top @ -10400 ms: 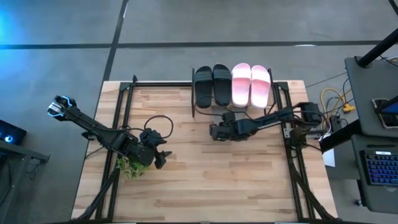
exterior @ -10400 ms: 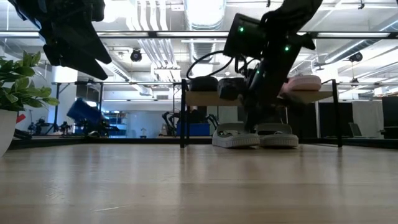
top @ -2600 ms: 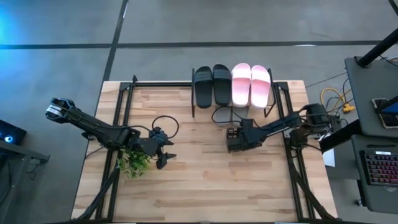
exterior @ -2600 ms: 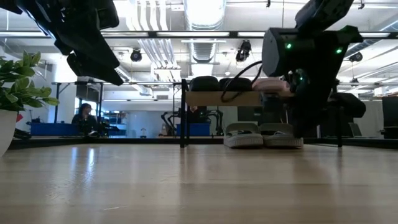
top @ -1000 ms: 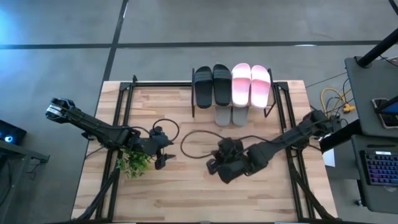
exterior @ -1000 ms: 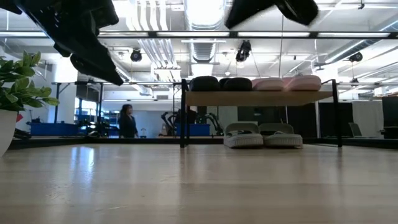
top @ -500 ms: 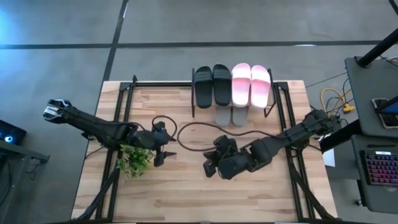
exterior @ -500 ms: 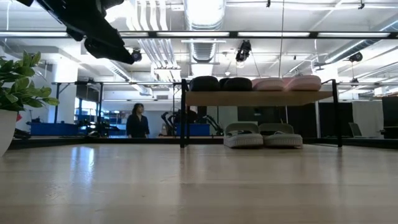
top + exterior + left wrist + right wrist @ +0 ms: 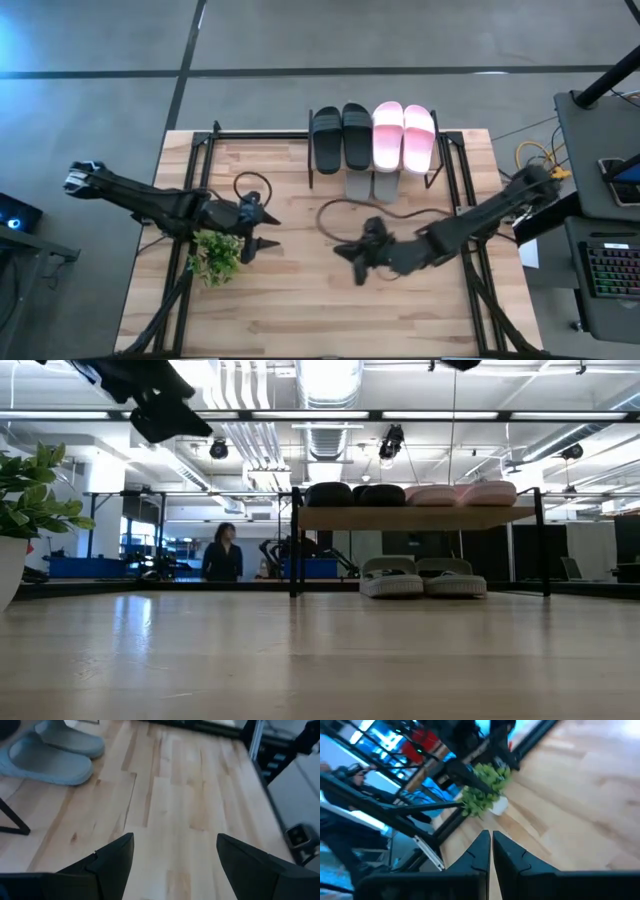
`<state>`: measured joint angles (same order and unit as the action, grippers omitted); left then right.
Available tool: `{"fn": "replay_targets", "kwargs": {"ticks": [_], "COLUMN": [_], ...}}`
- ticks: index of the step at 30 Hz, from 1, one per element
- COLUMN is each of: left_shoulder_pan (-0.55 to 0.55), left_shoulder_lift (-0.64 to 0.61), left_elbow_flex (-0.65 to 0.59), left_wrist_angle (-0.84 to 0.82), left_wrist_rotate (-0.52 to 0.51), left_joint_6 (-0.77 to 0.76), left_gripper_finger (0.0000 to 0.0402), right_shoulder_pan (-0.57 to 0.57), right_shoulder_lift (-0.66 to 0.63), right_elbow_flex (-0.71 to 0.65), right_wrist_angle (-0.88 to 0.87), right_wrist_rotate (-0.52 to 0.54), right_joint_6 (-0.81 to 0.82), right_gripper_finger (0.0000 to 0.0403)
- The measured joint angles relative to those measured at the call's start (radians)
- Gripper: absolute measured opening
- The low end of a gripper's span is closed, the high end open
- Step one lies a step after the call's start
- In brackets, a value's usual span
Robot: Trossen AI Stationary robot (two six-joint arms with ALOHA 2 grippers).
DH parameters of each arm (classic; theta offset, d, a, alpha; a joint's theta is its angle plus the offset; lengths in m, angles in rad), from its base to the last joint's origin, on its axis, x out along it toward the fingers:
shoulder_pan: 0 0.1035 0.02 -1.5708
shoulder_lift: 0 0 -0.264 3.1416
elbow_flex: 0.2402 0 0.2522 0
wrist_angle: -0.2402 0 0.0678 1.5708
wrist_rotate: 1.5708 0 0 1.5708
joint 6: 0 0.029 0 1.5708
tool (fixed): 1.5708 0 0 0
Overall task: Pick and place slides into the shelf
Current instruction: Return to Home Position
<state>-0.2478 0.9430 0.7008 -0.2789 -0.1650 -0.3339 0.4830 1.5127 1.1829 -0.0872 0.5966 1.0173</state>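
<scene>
The shelf (image 9: 375, 160) stands at the table's far edge. On its top board lie the black slides (image 9: 340, 137) and the pale pink slides (image 9: 403, 135), soles down. The grey slides (image 9: 370, 185) sit side by side under that board, as the low view shows for the grey slides (image 9: 423, 579) and the left wrist view for the grey slides (image 9: 47, 755). My left gripper (image 9: 262, 236) hangs open above the table's left half, beside the plant, and its own view shows my left gripper (image 9: 175, 855) holding nothing. My right gripper (image 9: 342, 253) is shut and empty near the table's middle, pointing toward the left edge.
A small potted plant (image 9: 215, 255) stands close under the left arm and shows as the plant (image 9: 25, 510) at the low view's left. A dark cable (image 9: 370, 210) loops over the table in front of the shelf. A person (image 9: 222, 552) walks in the room behind.
My right arm has rolled its wrist about above the table's middle, so the gripper now points toward the left edge, and its cable loop has shifted away from the shelf. My left gripper has risen a little and drifted toward the far edge. The grey slides have moved a little to the right.
</scene>
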Motion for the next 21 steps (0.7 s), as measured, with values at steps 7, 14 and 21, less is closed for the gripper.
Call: {"fn": "replay_targets", "kwargs": {"ticks": [7, 14, 21], "left_shoulder_pan": [0.021, 0.042, 0.046], "left_shoulder_lift": [-0.051, -0.06, -0.052], "left_elbow_flex": [0.001, 0.001, 0.001], "left_wrist_angle": [0.009, 0.019, 0.085], "left_wrist_rotate": [0.0, -0.046, -0.104], "left_joint_6": [-0.028, -0.053, -0.104], "left_gripper_finger": [0.027, 0.027, 0.027], "right_shoulder_pan": [0.001, 0.001, -0.008], "right_shoulder_lift": [-0.299, -0.555, -0.739], "right_elbow_flex": [-0.185, -0.426, -0.621], "right_wrist_angle": [0.018, 0.202, 0.265], "right_wrist_rotate": [0.009, -0.029, -0.058], "right_joint_6": [-0.172, -0.354, -0.398], "right_gripper_finger": [0.0013, 0.0013, 0.0013]}}
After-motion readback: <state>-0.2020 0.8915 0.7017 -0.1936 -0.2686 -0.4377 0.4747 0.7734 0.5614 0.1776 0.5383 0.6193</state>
